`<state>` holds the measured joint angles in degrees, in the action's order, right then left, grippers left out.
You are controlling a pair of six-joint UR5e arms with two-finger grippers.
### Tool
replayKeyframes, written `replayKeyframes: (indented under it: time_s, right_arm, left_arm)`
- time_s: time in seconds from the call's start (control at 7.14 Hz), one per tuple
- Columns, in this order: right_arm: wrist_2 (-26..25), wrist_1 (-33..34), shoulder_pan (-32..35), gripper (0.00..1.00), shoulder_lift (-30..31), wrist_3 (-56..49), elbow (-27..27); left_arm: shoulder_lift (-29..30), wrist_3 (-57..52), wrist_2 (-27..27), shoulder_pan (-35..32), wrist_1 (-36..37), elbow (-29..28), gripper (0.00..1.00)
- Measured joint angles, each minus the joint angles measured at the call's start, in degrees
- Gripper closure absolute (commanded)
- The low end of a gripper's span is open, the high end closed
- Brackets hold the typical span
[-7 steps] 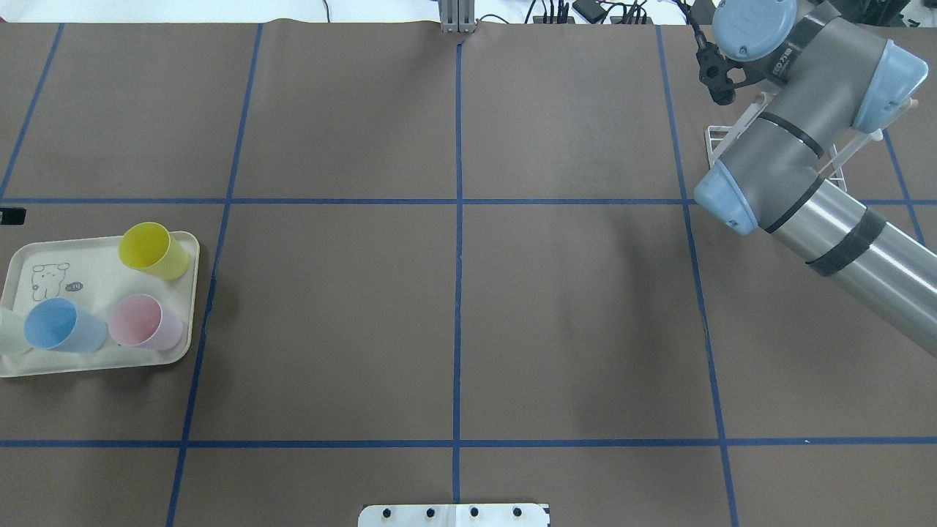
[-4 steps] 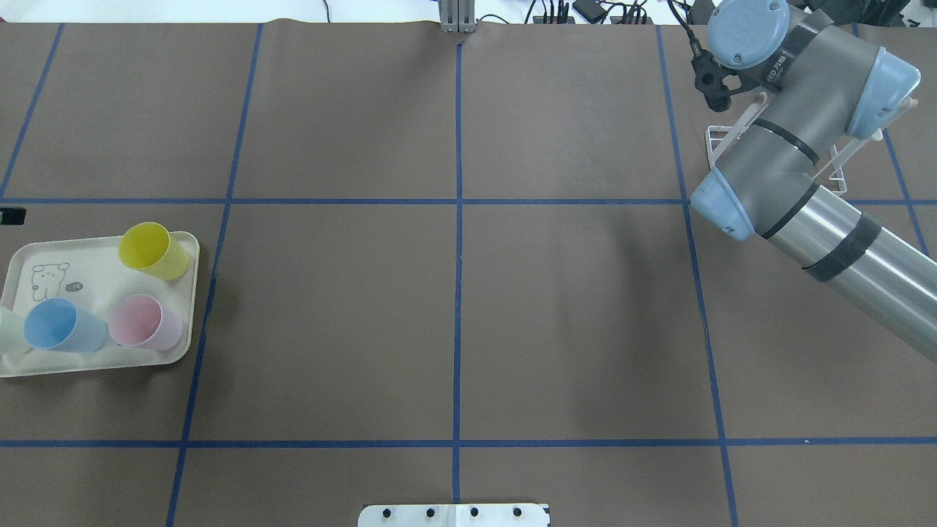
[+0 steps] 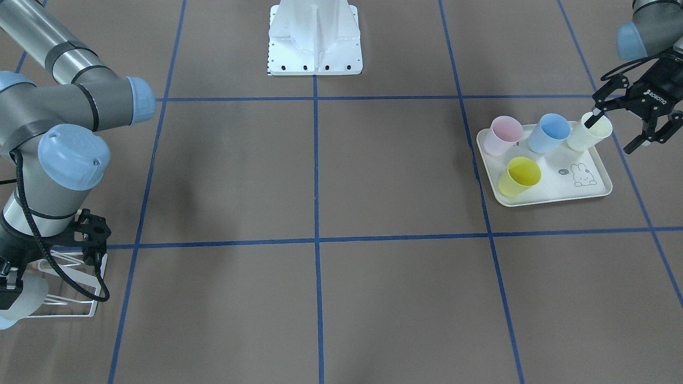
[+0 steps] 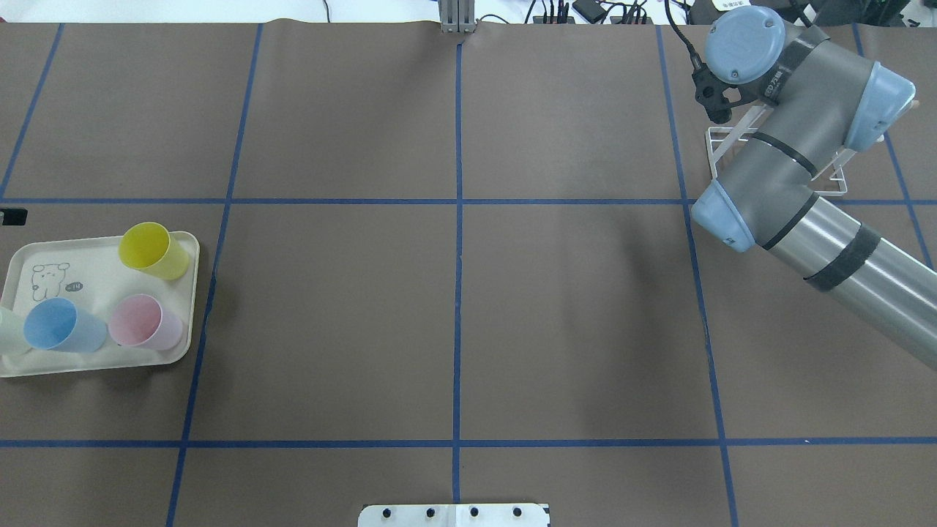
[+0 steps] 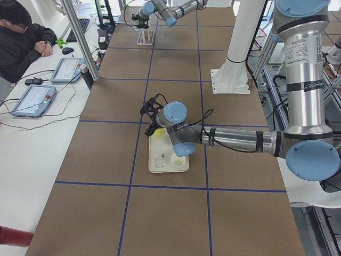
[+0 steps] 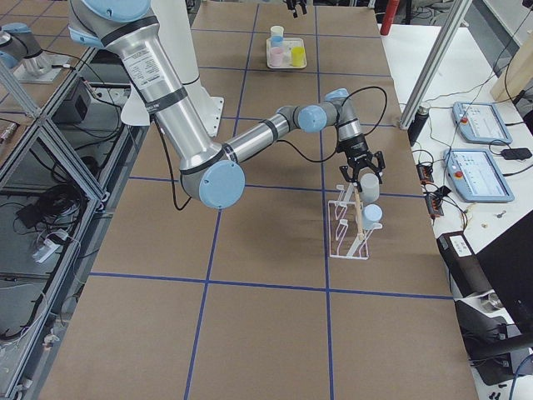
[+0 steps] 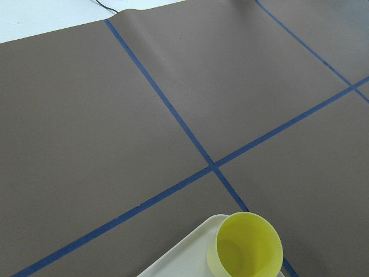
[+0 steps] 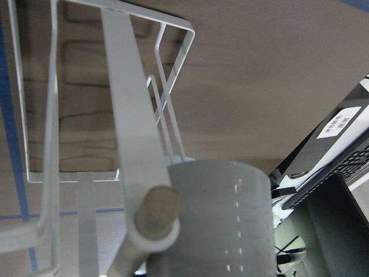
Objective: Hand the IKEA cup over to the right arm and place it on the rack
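Two entries | left end effector [image 3: 611, 135]: ROBOTIQ-lettered, spread wide, empty | right end effector [image 6: 361, 169]: partly open

Read from the table [image 4: 329, 322] middle, with 12 o'clock pointing straight away from the robot, the tray [image 4: 95, 366] lies at 9 o'clock and the rack [image 6: 350, 229] stands well apart, between 2 and 3 o'clock. On the tray, one cup [image 4: 150, 249] stands alone at 1 o'clock. A second cup [image 4: 143, 322] is at 4 o'clock, a third cup [image 4: 58, 326] at 8 o'clock, and a fourth cup [image 4: 7, 331] just beside it at the outer rim. A fifth cup [image 6: 372, 215] sits on the rack, toward its 1 o'clock corner.
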<state>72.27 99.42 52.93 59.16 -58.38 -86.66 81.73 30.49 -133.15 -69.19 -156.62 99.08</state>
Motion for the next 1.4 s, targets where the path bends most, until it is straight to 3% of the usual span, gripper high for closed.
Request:
replayKeyframes:
  time_s: [0.42, 0.7, 1.4]
  right_arm:
    - [0.03, 0.00, -0.01, 0.02, -0.54, 0.43, -0.72]
    - [2.40, 0.10, 0.54, 0.02, -1.09, 2.31, -4.26]
    - [22.88, 0.06, 1.02, 0.01, -0.46, 31.26, -16.29]
  left_arm:
    - [0.01, 0.00, 0.04, 0.02, 0.00, -0.05, 0.00]
    - [0.05, 0.06, 0.25, 0.02, 0.00, -0.16, 0.00]
    - [0.80, 6.38, 4.84, 1.86, 0.16, 0.15, 0.00]
